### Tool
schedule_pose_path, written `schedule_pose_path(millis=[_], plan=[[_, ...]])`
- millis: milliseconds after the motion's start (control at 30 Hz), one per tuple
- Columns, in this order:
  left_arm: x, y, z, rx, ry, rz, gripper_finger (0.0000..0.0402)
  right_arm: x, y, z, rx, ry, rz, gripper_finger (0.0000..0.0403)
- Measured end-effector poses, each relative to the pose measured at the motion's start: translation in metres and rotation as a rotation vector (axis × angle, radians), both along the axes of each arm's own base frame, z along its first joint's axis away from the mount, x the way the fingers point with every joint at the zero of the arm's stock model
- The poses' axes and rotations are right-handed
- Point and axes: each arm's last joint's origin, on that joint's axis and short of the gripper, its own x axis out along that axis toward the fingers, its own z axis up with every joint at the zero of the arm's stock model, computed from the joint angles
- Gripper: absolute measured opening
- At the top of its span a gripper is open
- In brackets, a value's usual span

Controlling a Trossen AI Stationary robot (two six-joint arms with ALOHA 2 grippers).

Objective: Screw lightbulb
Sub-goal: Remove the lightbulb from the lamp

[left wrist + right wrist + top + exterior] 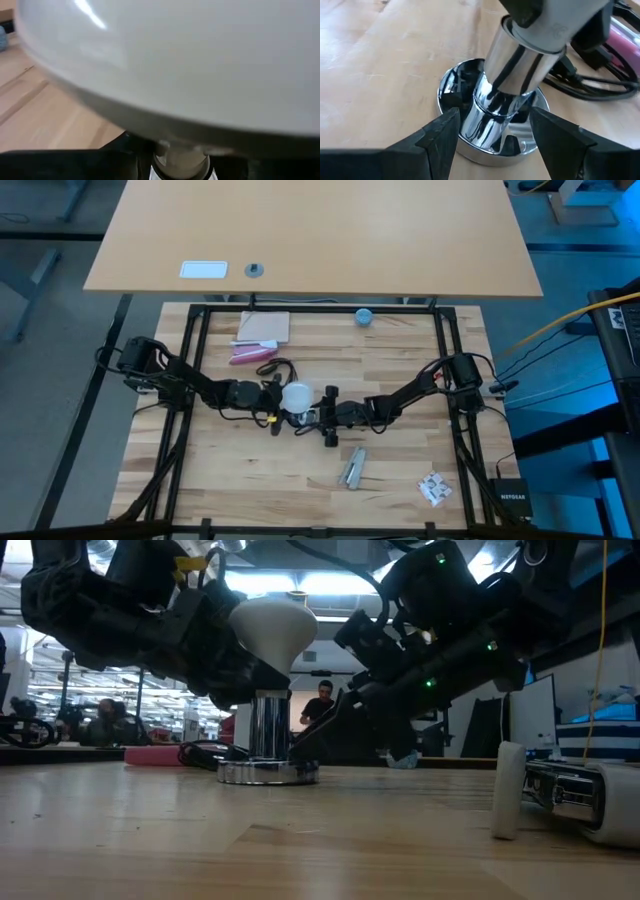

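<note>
The white lightbulb point(272, 628) stands upright, its pale neck point(180, 161) in the chrome socket tube point(268, 725) of a round shiny base point(470, 150) that rests on the table. From the table's left, my left gripper point(277, 397) is shut on the bulb, which fills the left wrist view point(175, 60). My right gripper point(492, 120) reaches in from the right, low at the base, with one finger on each side of the chrome tube. My left gripper holds the lightbulb's neck between its two fingers, coming in nearly level from the table's left. The bulb and the gripper's own body hide the pads. The bulb stays upright, neck down in the socket. My right gripper has the chrome base's tube between its two wide-set fingers point(440, 137). They slant down from the table's right. The disc sits flat on the table, and the tube rises between the fingers.
A black cable point(282, 368), a pink object point(250, 354) and a paper pad point(265, 327) lie behind the bulb at the left. A small blue round thing point(364, 316) sits at the far edge. A metal piece point(352, 468) and a white scrap point(434, 488) lie near the front.
</note>
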Motion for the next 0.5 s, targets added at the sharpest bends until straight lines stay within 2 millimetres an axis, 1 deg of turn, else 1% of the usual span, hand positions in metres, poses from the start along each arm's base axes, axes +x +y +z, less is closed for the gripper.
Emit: schedule_pose_path(millis=[133, 267, 367, 500], plan=[[0.0, -0.0001, 0.0001, -0.001, 0.0, -0.004, 0.0141, 0.0002, 0.0012, 0.0001, 0.007, 0.003, 0.053, 0.0248], [0.0002, 0.0008, 0.0004, -0.005, -0.003, 0.001, 0.0143, 0.0003, 0.0018, 0.0002, 0.016, 0.003, 0.069, 0.0248], [0.0003, 0.0011, 0.0007, -0.009, -0.008, 0.015, 0.0141, 0.0002, 0.002, 0.0001, 0.039, 0.002, 0.061, 0.0248], [0.0002, 0.0021, 0.0008, -0.006, -0.009, 0.049, 0.0143, -0.0001, 0.0019, -0.0005, 0.116, 0.004, 0.02, 0.0248]])
